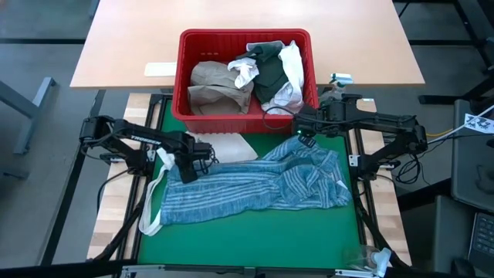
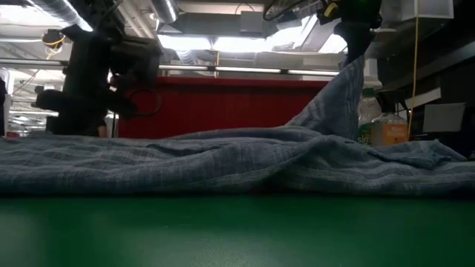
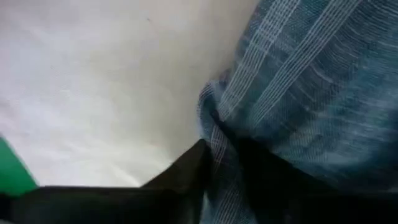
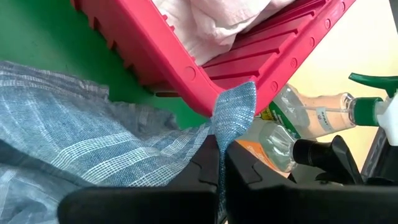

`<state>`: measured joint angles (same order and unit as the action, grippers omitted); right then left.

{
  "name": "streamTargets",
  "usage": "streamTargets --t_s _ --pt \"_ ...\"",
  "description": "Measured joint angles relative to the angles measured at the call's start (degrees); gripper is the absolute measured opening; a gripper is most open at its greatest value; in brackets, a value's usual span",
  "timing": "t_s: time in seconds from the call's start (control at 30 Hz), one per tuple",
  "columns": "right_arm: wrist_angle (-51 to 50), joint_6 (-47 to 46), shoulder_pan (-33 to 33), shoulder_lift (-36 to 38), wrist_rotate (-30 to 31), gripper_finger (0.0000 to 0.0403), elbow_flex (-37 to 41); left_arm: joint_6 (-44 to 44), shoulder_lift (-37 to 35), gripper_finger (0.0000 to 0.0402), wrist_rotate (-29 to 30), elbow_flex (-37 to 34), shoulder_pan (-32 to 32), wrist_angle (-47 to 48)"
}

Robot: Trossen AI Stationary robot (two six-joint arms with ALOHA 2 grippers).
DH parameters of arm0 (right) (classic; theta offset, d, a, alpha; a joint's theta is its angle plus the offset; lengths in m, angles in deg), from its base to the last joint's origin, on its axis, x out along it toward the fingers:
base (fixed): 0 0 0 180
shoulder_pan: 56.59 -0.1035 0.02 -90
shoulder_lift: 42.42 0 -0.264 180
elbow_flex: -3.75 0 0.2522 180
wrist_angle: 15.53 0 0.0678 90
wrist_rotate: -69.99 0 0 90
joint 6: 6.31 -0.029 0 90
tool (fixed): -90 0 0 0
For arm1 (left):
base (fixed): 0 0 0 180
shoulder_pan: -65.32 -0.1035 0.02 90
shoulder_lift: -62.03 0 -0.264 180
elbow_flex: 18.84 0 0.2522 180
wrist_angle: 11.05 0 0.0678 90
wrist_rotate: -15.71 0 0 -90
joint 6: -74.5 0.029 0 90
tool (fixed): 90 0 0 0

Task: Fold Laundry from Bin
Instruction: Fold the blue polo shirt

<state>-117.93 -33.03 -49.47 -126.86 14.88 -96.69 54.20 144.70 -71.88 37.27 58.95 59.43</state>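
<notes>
Green table mat [image 1: 255,232], lower centre of high view. Directly on it: blue-striped cloth [image 1: 255,185] spread across centre; red bin [image 1: 245,73] at upper edge; white tote bag [image 1: 231,147] beside cloth, upper left.

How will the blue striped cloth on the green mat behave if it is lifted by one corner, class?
Probably floppy: the striped cloth lies in wrinkles, and where the right tool pinches a corner it rises in a limp peak while the rest stays on the mat. Likely light: that thin pinch carries the raised part. It would probably drag and bunch rather than slide flat.
</notes>
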Motion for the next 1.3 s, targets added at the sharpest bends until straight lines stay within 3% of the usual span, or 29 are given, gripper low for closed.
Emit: streamTargets --t_s 0.17,0.4,0.73,1.0,1.3 --pt "0.1 1.5 0.0 0.5 -1.4 0.0 0.0 -2.0 0.0 0.001 3.5 3.4 0.2 5.5" --pt "0.3 -0.4 -3.0 4.0 -4.1 0.0 0.0 -3.7 0.0 0.0004 6.0 8.7 2.7 13.2" --pt "0.1 -16.0 -19.7 5.9 -6.1 0.0 0.0 -11.4 0.0 0.0003 8.7 17.1 11.9 21.1" --pt "1.2 -35.8 -35.9 5.8 -6.6 0.0 1.8 -19.4 0.0 0.0002 8.7 20.3 23.0 22.7" --pt "18.1 -50.3 -50.0 5.7 -8.7 0.0 14.5 -29.1 0.0 0.0002 7.1 20.4 34.7 21.7"
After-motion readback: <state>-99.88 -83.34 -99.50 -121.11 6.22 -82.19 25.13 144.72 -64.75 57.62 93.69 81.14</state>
